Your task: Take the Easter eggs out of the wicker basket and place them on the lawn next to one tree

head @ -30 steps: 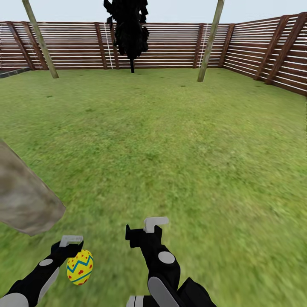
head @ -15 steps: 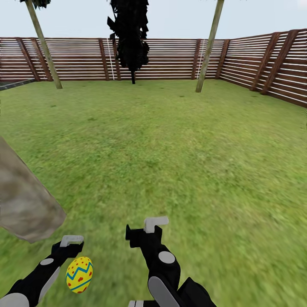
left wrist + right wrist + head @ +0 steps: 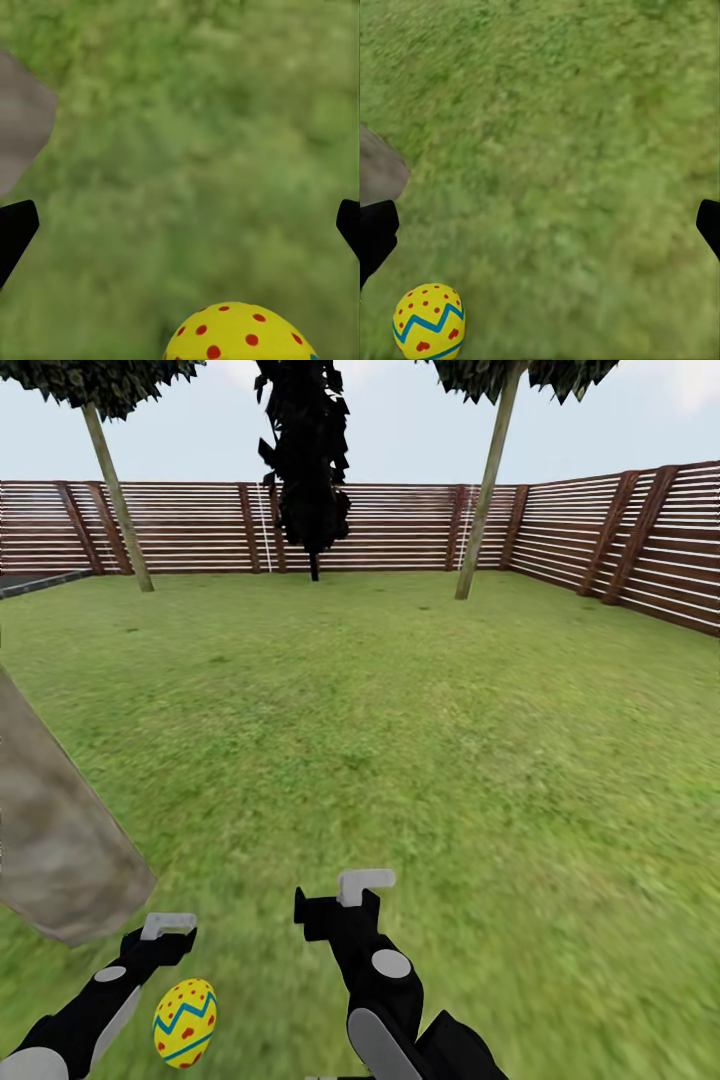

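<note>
The Easter egg (image 3: 185,1022) lies at the head view's lower left, on the lawn (image 3: 420,740) near the tree (image 3: 60,850). Both sets of fingers gape wide, holding nothing (left gripper (image 3: 165,940), right gripper (image 3: 335,905)). Risk: a swinging arm nudges it rolling away.

The head camera looks forward and down from above both arms, across the lawn (image 3: 400,710) to the far fence (image 3: 380,525). The left wrist camera faces the grass from close up, with an egg (image 3: 240,334) at the frame's edge. The right wrist camera looks at the grass from farther off. All three views share the egg and the grey trunk (image 3: 55,850).
</note>
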Controlling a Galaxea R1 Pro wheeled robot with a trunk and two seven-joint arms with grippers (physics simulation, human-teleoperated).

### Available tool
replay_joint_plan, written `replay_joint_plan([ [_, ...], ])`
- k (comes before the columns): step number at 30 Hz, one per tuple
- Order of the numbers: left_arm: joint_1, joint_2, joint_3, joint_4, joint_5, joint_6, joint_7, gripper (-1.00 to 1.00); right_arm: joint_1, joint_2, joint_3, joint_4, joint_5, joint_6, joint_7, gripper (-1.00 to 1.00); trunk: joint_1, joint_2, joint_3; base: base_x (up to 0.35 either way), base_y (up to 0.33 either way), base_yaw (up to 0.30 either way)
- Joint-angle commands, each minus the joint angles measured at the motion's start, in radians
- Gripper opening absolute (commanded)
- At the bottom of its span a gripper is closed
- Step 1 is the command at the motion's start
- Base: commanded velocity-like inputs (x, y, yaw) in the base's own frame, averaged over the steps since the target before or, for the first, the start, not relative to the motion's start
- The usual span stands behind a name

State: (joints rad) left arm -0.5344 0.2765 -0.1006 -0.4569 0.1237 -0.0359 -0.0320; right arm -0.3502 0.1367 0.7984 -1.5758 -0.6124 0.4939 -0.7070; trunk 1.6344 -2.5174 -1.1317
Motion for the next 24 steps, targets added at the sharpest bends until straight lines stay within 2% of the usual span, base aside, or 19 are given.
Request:
replay_joint_plan([
  [1,0.0,0.001,-0.007,0.001,0.01,-0.003,0.0,1.0,-0.001,0.0,0.001,-0.001,-0.007,0.003,-0.007,1.0,-0.001,0.0,0.003,0.0,0.0,0.0],
  [14,0.006,0.004,-0.007,0.006,0.008,0.005,-0.001,1.0,-0.001,0.001,0.002,-0.002,-0.009,0.003,-0.001,1.0,-0.006,0.003,0.053,0.0,0.0,0.0],
  [22,0.008,0.005,-0.007,0.001,0.008,0.04,-0.001,1.0,-0.001,0.0,0.001,-0.005,-0.007,0.004,-0.001,1.0,-0.01,0.005,0.084,0.0,0.0,0.0],
  [24,0.008,0.003,-0.008,-0.002,0.008,0.072,0.0,1.0,-0.001,-0.002,-0.002,-0.006,-0.004,0.004,-0.001,1.0,-0.011,0.005,0.092,0.0,0.0,0.0],
])
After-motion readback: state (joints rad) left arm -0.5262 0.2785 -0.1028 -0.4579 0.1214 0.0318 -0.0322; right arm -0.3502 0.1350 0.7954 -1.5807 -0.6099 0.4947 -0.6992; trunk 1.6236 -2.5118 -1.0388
